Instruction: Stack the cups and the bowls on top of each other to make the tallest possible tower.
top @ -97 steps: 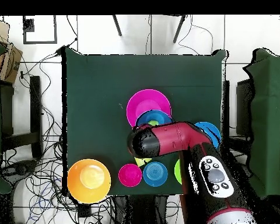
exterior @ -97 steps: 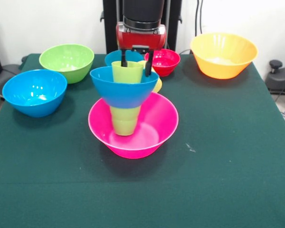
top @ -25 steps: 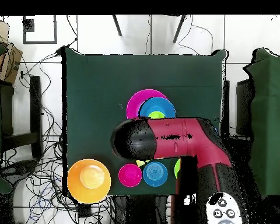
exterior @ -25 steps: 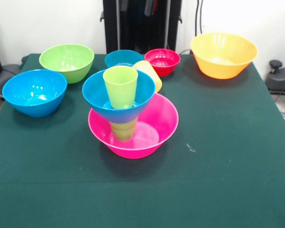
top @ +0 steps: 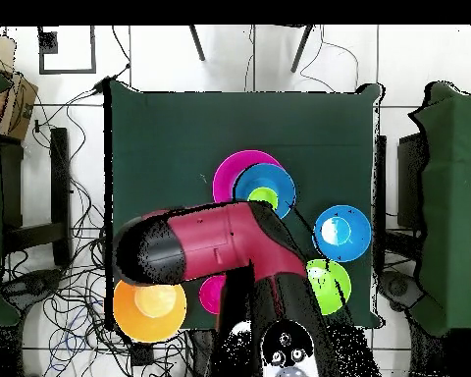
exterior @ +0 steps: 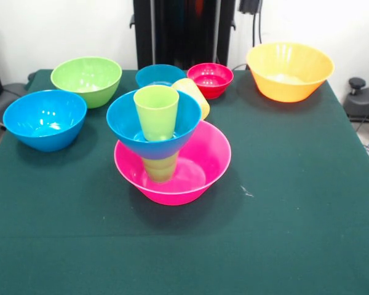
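The tower stands mid-table in the front view. The wide pink bowl (exterior: 200, 172) holds a green cup (exterior: 160, 167), a blue bowl (exterior: 130, 130) sits on that cup, leaning slightly, and a second green cup (exterior: 156, 112) stands in the blue bowl. From overhead the pink bowl (top: 226, 173) and the blue bowl (top: 269, 183) show beside the arm. A yellow-orange cup (exterior: 195, 96) lies behind the tower. The gripper (top: 139, 251) is under the arm's end, away from the tower and near the orange bowl (top: 149, 306). The front view shows only its fingertips, at the top edge.
Along the robot's side of the table stand a green bowl (exterior: 86, 78), a small blue bowl (exterior: 158, 74), a small red bowl (exterior: 210, 78) and a large orange bowl (exterior: 289, 70). A medium blue bowl (exterior: 44, 118) stands at the left. The red arm (top: 230, 245) crosses overhead.
The gripper has let go of the upper green cup and moved up to the top edge of the front view. The arm has swung away toward the orange bowl's corner. The blue bowl and cup sit slightly lower and more to the left.
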Motion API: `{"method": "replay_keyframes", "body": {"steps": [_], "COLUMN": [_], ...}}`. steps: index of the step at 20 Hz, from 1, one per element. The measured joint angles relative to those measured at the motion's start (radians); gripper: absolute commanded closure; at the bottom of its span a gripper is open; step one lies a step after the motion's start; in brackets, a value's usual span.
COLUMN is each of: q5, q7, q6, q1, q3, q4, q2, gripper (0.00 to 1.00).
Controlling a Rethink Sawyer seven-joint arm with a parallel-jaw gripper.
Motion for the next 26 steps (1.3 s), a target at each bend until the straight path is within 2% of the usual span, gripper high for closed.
{"method": "replay_keyframes", "body": {"steps": [12,26], "q5": [0.018,0.008], "q7": [0.000,0.000], "q6": [0.022,0.024], "q1": [0.085,0.122], "q3": [0.013,0.010], "q4": [-0.035,-0.051], "q2": [0.077,0.089], "gripper": [1.00,1.00]}}
